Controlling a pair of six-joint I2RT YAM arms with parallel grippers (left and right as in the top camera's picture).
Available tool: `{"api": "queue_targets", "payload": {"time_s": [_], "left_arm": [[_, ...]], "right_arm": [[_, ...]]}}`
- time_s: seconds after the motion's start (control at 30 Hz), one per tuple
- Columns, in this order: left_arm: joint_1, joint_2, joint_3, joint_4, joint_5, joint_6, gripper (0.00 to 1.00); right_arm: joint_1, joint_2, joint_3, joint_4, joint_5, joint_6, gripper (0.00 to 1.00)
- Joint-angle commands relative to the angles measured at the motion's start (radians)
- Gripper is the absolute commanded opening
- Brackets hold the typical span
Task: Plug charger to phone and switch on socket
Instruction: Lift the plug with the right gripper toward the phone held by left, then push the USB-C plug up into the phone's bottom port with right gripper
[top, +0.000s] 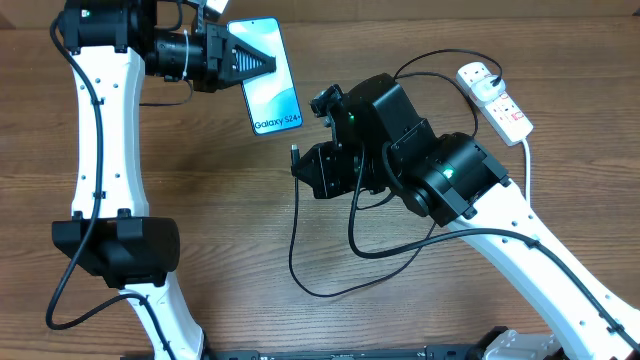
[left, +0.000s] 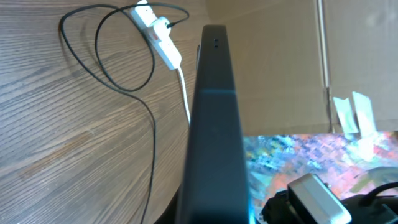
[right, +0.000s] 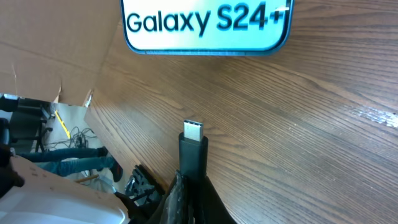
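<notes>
1. Overhead: near the desk's far edge, the left gripper (top: 262, 62) clamps the phone (top: 272, 95). Mid-desk, the right gripper (top: 298, 162) pinches the charger (top: 300, 270). The socket (top: 495, 98) lies toward the far right corner.
2. Left wrist: the phone (left: 214, 124) shows edge-on.
3. Right wrist: the charger (right: 193, 146) tip points at the phone (right: 205, 25), not touching it.

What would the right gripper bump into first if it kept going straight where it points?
Most likely the bare wooden table top. The right gripper holds the small black connector tip and slants down past the phone, with only bare wooden table ahead.
</notes>
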Motion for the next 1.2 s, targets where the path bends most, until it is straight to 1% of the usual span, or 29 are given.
{"api": "queue_targets", "payload": {"time_s": [0.0, 0.2, 0.33, 0.5, 0.9, 1.17], "left_arm": [[-0.030, -0.003, 0.002, -0.004, 0.005, 0.044, 0.04], [-0.049, -0.003, 0.002, -0.003, 0.046, 0.042, 0.04], [-0.048, -0.003, 0.002, -0.003, 0.045, 0.039, 0.04], [-0.048, -0.003, 0.002, -0.004, 0.046, 0.002, 0.04], [-0.061, -0.003, 0.002, -0.029, 0.044, 0.003, 0.04], [-0.069, -0.003, 0.002, -0.032, 0.002, 0.030, 0.04]], "right_arm": [[0.002, 0.001, 0.007, 0.005, 0.008, -0.009, 0.04], [0.003, 0.008, 0.005, -0.019, 0.001, 0.012, 0.04], [0.003, 0.008, 0.005, -0.017, 0.000, 0.013, 0.04], [0.003, 0.009, 0.005, -0.017, 0.005, 0.013, 0.04], [0.003, 0.050, 0.004, -0.014, 0.030, 0.038, 0.04], [0.003, 0.052, 0.004, 0.008, 0.027, 0.039, 0.04]]}}
